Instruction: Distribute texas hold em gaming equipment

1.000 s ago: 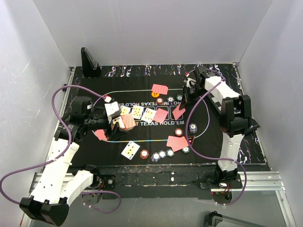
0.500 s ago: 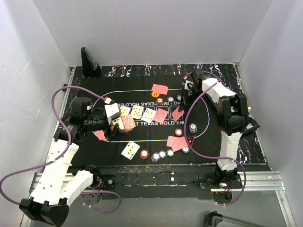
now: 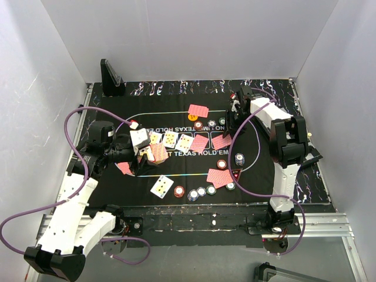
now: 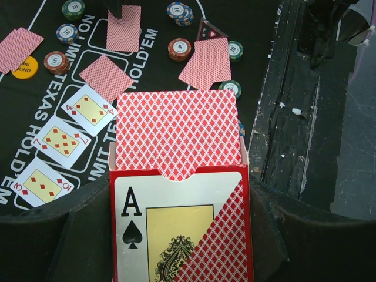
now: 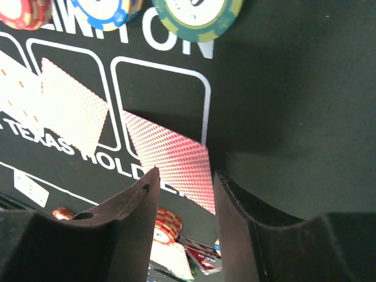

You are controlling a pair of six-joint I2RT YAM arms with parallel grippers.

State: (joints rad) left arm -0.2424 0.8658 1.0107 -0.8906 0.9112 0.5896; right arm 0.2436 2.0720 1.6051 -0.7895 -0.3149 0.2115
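Left jaws clamp the ace-printed card box [image 4: 179, 235] above the mat's [image 4: 155, 79] left side, its red lattice-backed deck [image 4: 176, 132] jutting lengthwise forward, while right jaws gape over a flat face-down card [image 5: 176, 167].

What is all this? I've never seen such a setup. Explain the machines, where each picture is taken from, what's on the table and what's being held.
These are two robot arms bolted at a table's near edge. The wide picture comes from a camera fixed above. The other two come from a camera on each wrist, looking past that arm's own fingers. On the black poker mat lie face-up cards, red-backed cards and small chips. The left gripper is clamped on a card box with the deck sticking out of its top. The right gripper is open and holds nothing. It hovers over a face-down card lying on the mat.
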